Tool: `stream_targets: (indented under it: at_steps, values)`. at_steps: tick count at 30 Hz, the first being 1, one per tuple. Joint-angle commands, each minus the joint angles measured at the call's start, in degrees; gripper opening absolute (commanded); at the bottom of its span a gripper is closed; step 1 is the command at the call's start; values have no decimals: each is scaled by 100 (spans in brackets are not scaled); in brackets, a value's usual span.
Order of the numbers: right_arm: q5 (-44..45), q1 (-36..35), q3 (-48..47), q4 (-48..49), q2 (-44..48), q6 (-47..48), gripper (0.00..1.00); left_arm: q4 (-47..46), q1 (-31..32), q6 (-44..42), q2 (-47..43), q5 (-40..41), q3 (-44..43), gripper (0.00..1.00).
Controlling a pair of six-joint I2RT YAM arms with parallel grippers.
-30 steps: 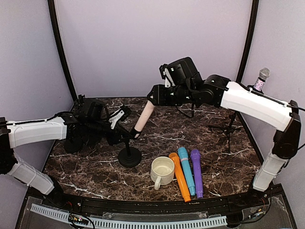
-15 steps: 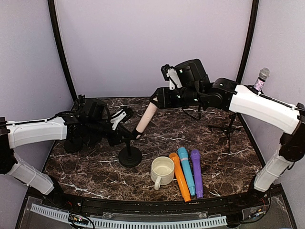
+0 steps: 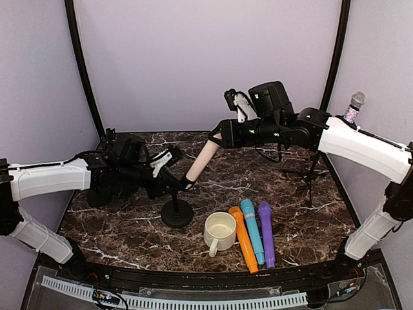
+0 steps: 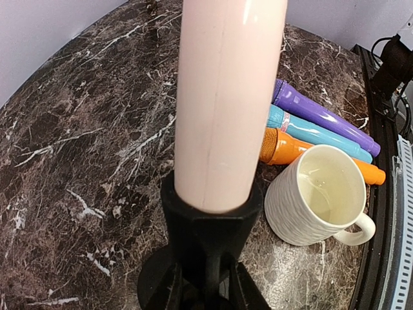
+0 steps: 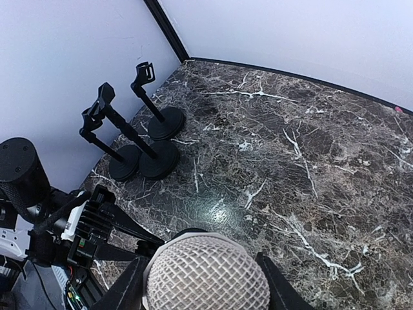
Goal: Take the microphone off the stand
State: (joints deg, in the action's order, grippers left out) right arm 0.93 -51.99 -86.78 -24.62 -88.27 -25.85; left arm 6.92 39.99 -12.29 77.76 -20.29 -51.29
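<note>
1. The marble table shows whole only in the top view. Only the right wrist view shows three spare stands, grouped near the far left corner.
2. The right gripper reaches in from the far right. In its own camera, its fingers press both sides of the mesh head, so the jaws are clamped on it. The top view hides that contact.
3. The left gripper comes in low from the left. Its jaws are narrow, closed around the stem of the stand just below the clip. I can see that best in the left wrist view.
4. The pink microphone leans up toward the far right. Its lower end is seated in the clip.
5. The orange microphone, blue microphone and purple microphone lie side by side on the table, right of the stand's base.
6. The cream mug stands upright just beside the orange microphone. The left wrist view looks into it. I cannot tell whether the sheen inside is glaze or liquid.
</note>
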Motion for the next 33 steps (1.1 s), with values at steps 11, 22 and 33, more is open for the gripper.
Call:
stream_targets:
  at_steps: [11, 22, 33]
  values:
    - [1273, 97, -688, -269, -82, -1606, 0, 297, 27, -200, -145, 513, 11, 0]
    - [546, 62, -148, 643, 170, -1303, 0, 301, 60, -204, -138, 508, 13, 0]
    - [258, 56, 91, 696, 530, -1044, 0, 317, 77, -203, -107, 506, 3, 0]
